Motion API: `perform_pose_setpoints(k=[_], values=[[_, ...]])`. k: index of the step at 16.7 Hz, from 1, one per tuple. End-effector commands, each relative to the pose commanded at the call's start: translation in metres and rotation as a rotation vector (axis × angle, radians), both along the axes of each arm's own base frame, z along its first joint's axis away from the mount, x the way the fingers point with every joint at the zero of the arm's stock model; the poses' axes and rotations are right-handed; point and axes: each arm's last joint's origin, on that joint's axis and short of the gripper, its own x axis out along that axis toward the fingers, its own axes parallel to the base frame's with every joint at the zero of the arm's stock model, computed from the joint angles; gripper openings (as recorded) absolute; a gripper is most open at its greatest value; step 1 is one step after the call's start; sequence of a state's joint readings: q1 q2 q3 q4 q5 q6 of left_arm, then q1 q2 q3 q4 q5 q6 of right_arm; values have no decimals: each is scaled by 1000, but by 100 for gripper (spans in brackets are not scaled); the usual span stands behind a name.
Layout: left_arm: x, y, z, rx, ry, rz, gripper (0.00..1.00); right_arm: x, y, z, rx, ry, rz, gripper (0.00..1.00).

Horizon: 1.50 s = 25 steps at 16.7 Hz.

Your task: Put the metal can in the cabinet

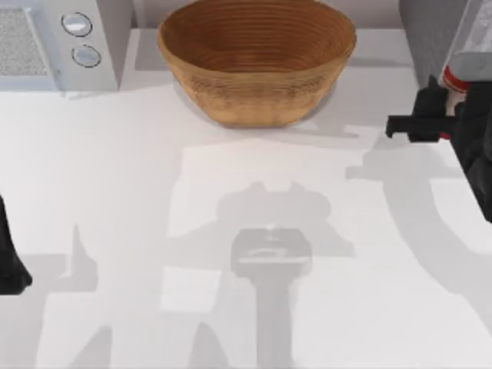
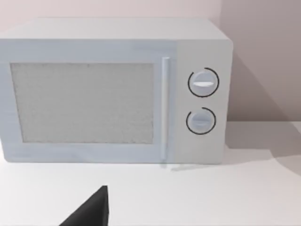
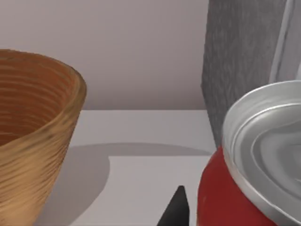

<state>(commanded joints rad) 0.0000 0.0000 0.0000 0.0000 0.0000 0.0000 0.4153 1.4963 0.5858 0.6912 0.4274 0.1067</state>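
The metal can (image 1: 455,79), red with a shiny silver top, is at the table's far right, just in front of the cabinet (image 1: 427,31). My right gripper (image 1: 440,109) is shut on it, and red shows on both sides of the black fingers. In the right wrist view the can (image 3: 221,197) sits tilted and very close, with the grey speckled cabinet (image 3: 240,61) behind it and one dark fingertip (image 3: 175,209) beside it. My left gripper (image 1: 9,265) is parked at the table's left edge, far from the can.
A large wicker bowl (image 1: 256,58) stands at the back centre, also seen as the bowl (image 3: 33,136) in the right wrist view. A white microwave with two round knobs (image 1: 58,42) fills the back left corner; the left wrist view faces its front (image 2: 113,94).
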Motion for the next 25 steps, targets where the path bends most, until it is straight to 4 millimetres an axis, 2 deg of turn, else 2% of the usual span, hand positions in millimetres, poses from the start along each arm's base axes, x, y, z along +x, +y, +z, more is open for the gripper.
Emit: perform_pose_setpoints(k=[5,8,12,16,18,20,25], values=[[0,0,0,0,0,0,100,-2,-2,0,1,4,1,0],[0,0,0,0,0,0,100,-14,-15,8,3,2,6,0],[0,0,0,0,0,0,100,-51,-46,26,15,-31,9,0],[0,0,0,0,0,0,100,-108,-79,38,34,-141,6,0],[0,0,0,0,0,0,100,-134,-92,32,33,-194,6,0],[0,0,0,0,0,0,100,-152,-100,18,24,-217,7,0],[0,0,0,0,0,0,100,-170,-109,-18,0,-205,10,0]])
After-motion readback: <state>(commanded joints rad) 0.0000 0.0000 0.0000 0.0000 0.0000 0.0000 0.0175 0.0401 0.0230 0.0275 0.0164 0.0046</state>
